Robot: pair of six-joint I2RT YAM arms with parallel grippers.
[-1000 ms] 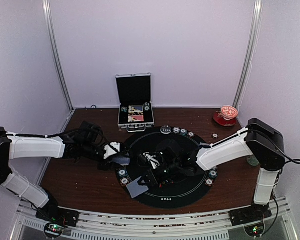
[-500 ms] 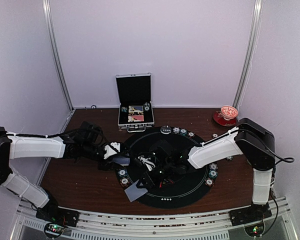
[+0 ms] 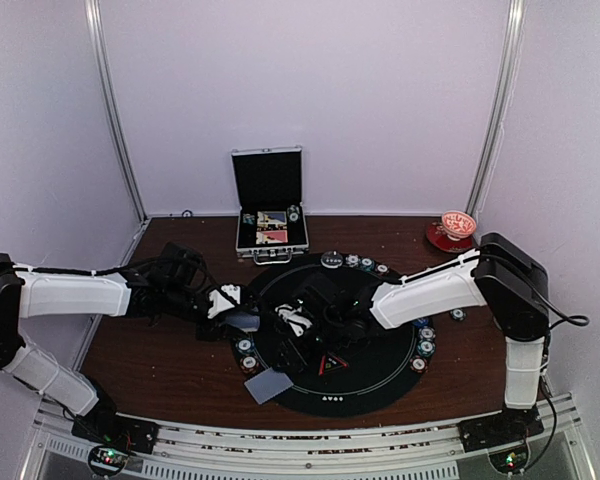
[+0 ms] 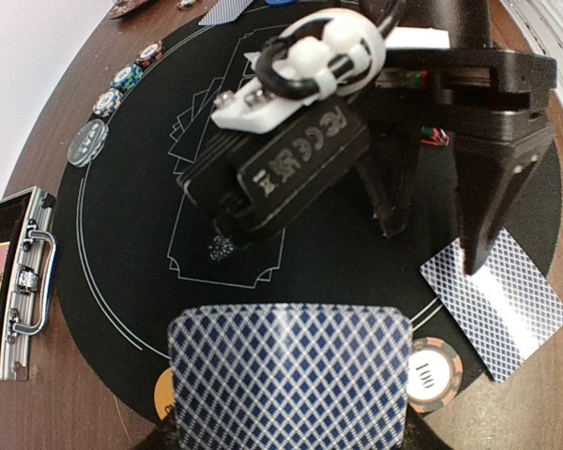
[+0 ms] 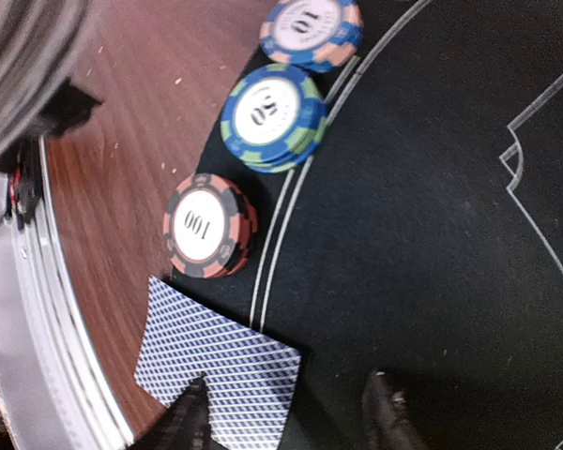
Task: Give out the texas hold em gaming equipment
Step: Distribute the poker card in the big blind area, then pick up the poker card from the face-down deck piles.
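Distribution step: dealing, judged partway through.
Left gripper [image 3: 232, 306] is clenched on the held cards [image 4: 289, 375], beside the mat [image 3: 380, 378]. Right gripper [image 5: 286, 417] stands spread above the dealt card [image 5: 216, 370], which straddles the mat's rim. Judged light, slick, flexible: pinch the overhanging edge. Wrist views show the right jaws apart; the top view hides them.
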